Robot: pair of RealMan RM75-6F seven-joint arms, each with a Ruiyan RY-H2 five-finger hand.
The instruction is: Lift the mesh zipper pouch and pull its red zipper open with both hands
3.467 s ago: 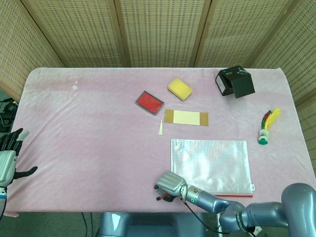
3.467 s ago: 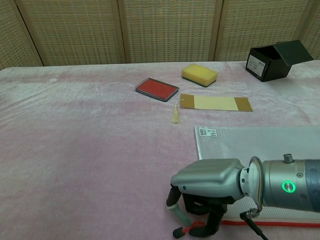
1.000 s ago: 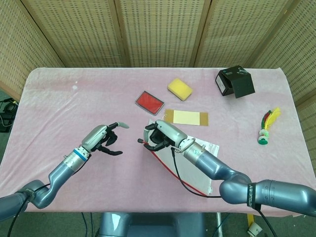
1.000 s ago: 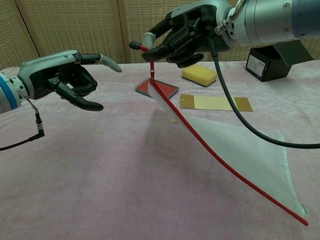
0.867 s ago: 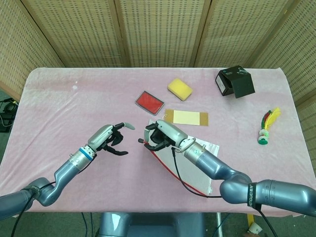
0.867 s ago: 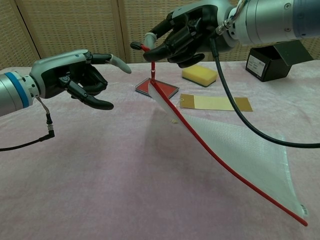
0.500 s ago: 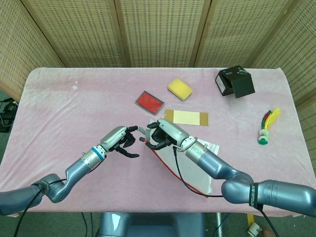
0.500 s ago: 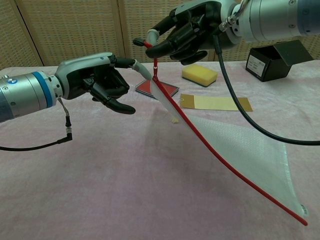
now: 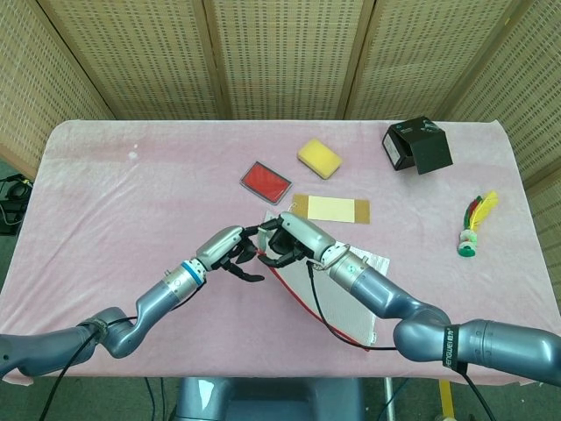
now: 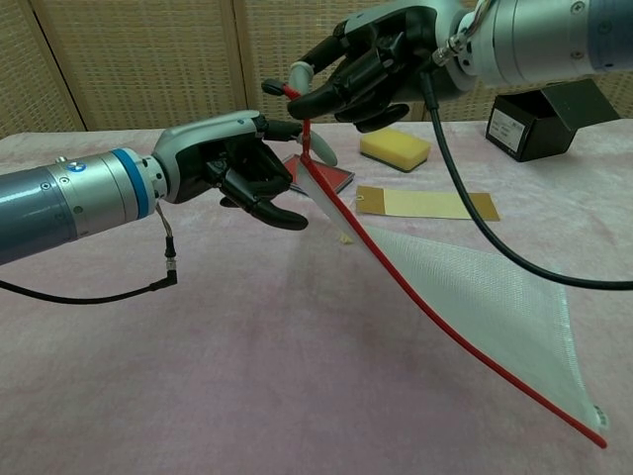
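Mesh zipper pouch [image 10: 475, 297] aloft in right hand [image 10: 371, 64], contents indiscernible.

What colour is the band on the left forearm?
Blue band near the wrist; clearest in the chest view.

Left hand closed in on the lifted pouch

The left hand [image 10: 242, 168] moved right — its fingers reached the mesh zipper pouch [image 10: 475, 297] corner under the right hand [image 10: 361, 69].

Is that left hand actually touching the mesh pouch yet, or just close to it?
Cannot tell. In the chest view the left hand has a fingertip overlapping the mesh pouch corner beneath the right hand; neither view shows contact or a gap plainly.
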